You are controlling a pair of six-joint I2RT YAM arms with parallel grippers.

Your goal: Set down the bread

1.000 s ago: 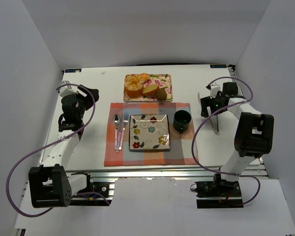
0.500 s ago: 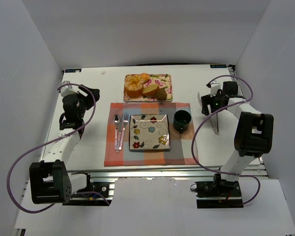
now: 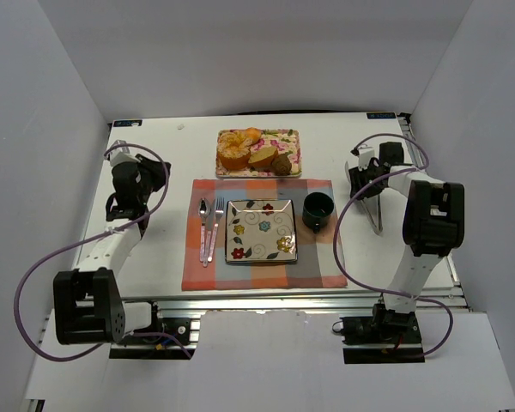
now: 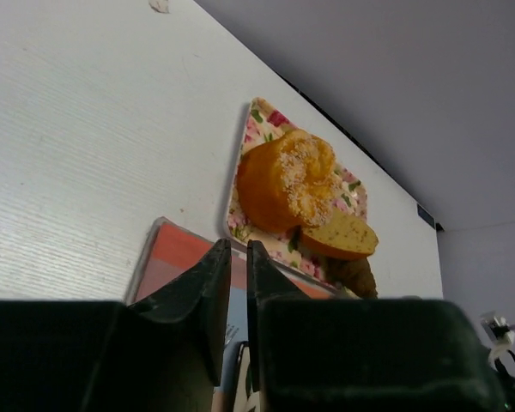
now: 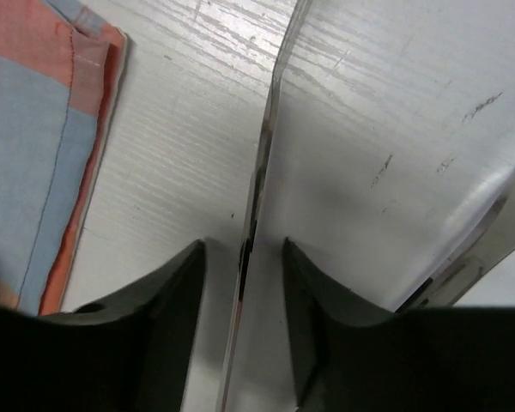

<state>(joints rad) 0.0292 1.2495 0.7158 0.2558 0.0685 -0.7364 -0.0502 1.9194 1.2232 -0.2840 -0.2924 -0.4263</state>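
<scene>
Currently finds the bread on the floral tray at the far side of the table, lying against the orange pastry, with the dark muffin on its other side. Shows the left gripper aimed at that tray, fingers drawn nearly together, gripping nothing. Shows the right gripper low over the table, fingers spread to either side of one arm of the metal tongs; cannot tell whether touching. Notes the flowered plate on the checked placemat, fork and spoon left of it, green mug right.
</scene>
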